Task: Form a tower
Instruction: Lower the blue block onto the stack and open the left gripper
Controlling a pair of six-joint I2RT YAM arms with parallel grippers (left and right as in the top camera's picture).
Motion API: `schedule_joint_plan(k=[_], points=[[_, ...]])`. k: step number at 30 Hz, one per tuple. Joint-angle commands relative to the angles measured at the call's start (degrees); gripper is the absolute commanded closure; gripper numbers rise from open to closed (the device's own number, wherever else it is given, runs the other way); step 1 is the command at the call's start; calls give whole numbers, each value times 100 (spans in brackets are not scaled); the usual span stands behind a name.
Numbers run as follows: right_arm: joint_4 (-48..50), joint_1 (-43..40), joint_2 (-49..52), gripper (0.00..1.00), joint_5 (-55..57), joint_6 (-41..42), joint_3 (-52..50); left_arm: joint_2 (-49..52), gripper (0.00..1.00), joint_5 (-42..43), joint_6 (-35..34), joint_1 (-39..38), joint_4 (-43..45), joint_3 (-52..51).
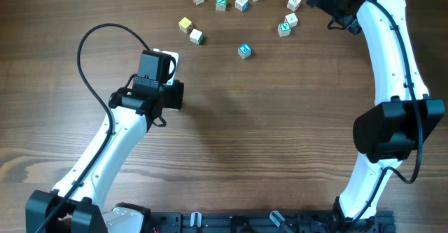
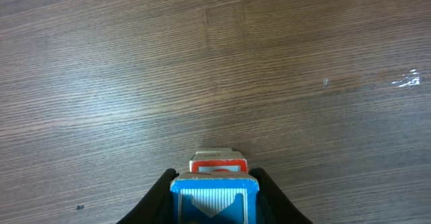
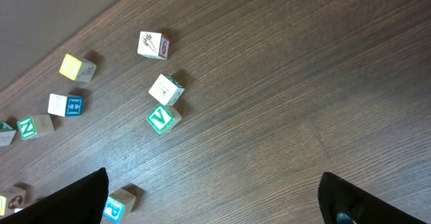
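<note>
Two-armed robot at a wooden bench point(image 2: 269, 62). The left tool point(image 2: 214, 182) is clamped narrowly on the tower point(image 2: 215, 183), so far a short stack between its dark fingers point(image 2: 158, 200). A blue-bordered cube point(image 2: 214, 200) sits nearest the camera and a red-marked cube point(image 2: 217, 165) touches it just beyond. No letter on either can be read, and whether the stack rests on the bench cannot be told. The right tool point(image 3: 212, 183) hangs spread wide with nothing in it, over loose letter cubes scattered at the far side. Among them are a green "V" cube point(image 3: 160, 119) touching a white cube point(image 3: 166, 89), a cube with a red "6" point(image 3: 153, 44), a green "N" cube point(image 3: 34, 126) and a yellow cube point(image 3: 77, 67).
</note>
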Motion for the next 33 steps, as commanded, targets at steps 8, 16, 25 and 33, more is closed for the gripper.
schedule_joint_plan(k=[8,16,25,33], points=[[20,-13,-114,0,42,37,50,162,70,212,262,35,13,-81],[20,-13,-114,0,42,35,50,164,67,212,260,35,17,-81],[20,-13,-114,0,42,35,50,201,64,232,260,35,81,-81],[20,-13,-114,0,42,37,50,201,62,227,262,35,105,-81]])
